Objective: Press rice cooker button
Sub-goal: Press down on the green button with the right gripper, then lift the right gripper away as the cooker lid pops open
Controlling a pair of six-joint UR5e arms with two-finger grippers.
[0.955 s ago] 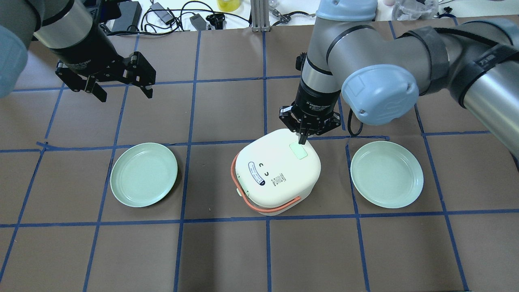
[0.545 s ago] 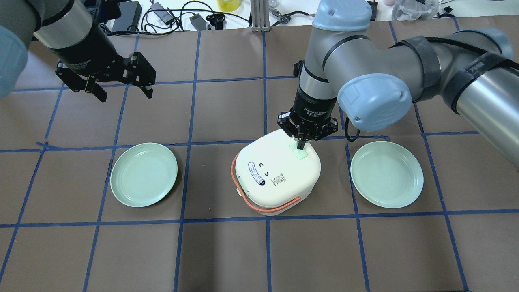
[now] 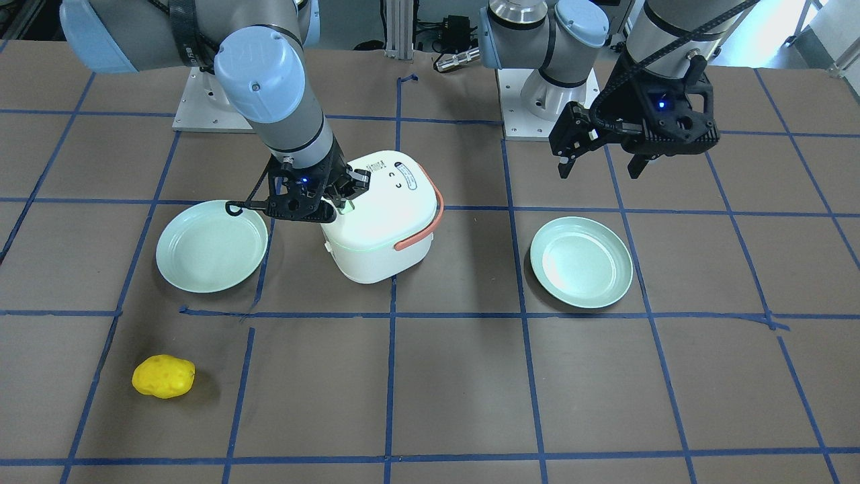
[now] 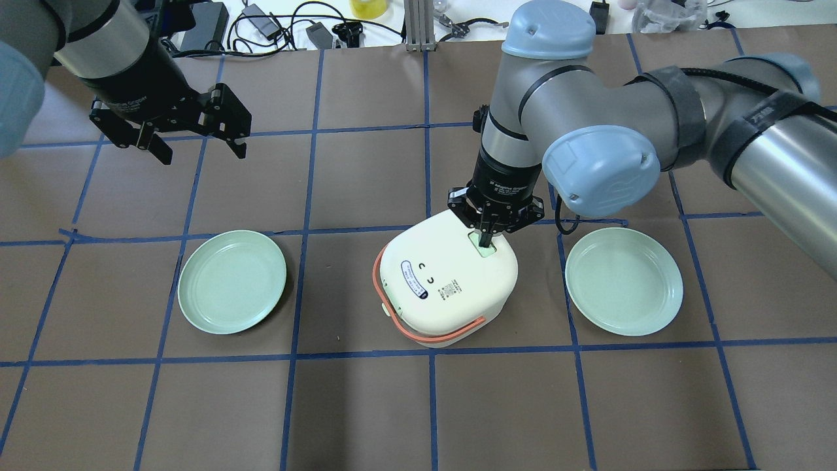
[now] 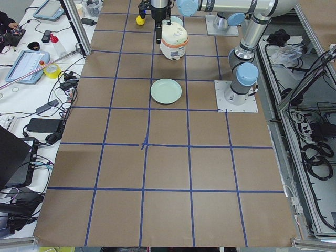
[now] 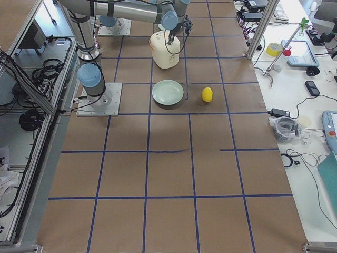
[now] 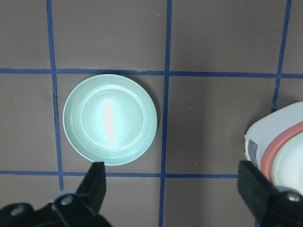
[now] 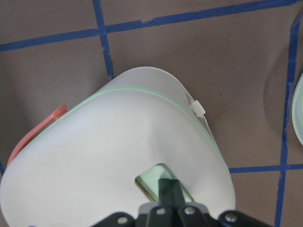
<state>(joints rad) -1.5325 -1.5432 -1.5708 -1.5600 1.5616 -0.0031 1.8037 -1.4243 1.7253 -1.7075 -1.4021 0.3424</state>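
Note:
The white rice cooker (image 4: 444,281) with a coral-orange handle (image 4: 451,330) stands closed at the table's middle; it also shows in the front view (image 3: 379,218). Its pale-green button (image 4: 485,246) sits on the lid's far right corner. My right gripper (image 4: 485,243) is shut, fingers together pointing down, tips on the button. The right wrist view shows the fingertips (image 8: 169,188) on the green button (image 8: 154,180). My left gripper (image 4: 199,147) is open and empty, held high over the far left of the table.
Two mint-green plates lie beside the cooker, one to its left (image 4: 232,281) and one to its right (image 4: 623,281). A yellow lumpy object (image 3: 163,376) lies near the operators' edge. Cables and gear line the far edge.
My right gripper has moved down only slightly, at the green button. The left arm has not moved.

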